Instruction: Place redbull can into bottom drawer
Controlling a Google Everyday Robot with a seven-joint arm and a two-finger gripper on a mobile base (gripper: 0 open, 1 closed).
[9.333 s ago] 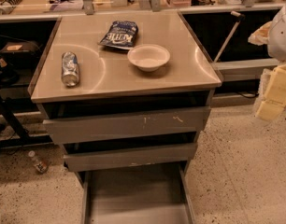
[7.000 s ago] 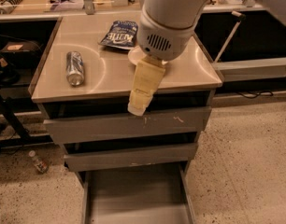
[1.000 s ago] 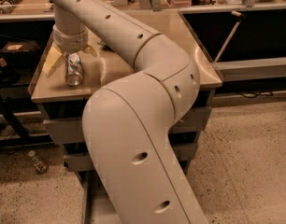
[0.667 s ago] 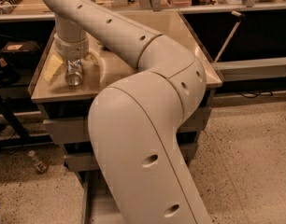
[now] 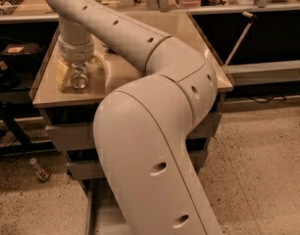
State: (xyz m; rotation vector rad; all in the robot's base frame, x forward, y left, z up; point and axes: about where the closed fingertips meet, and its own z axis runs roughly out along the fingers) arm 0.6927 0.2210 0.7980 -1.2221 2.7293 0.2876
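Note:
The redbull can [image 5: 80, 77] lies on its side at the front left of the cabinet top [image 5: 189, 38], its shiny round end facing me. My gripper [image 5: 80, 72] reaches down over it from the long pale arm. One finger [image 5: 62, 75] sits against the can's left side. The other finger [image 5: 102, 66] stands a little off its right side. The jaws straddle the can and look open. The bottom drawer [image 5: 97, 218] is pulled out at the floor, and only a sliver shows at the lower left. The arm hides the rest of it.
Two upper drawer fronts [image 5: 66, 136] sit below the top. A small bottle [image 5: 39, 169] lies on the speckled floor at left. A dark stand [image 5: 8, 116] is at far left and a grey shelf [image 5: 267, 70] at right. My arm [image 5: 155, 146] fills the middle.
My gripper has come down lower over the can and its left finger has moved in towards the can's side. The can has shifted slightly to the right.

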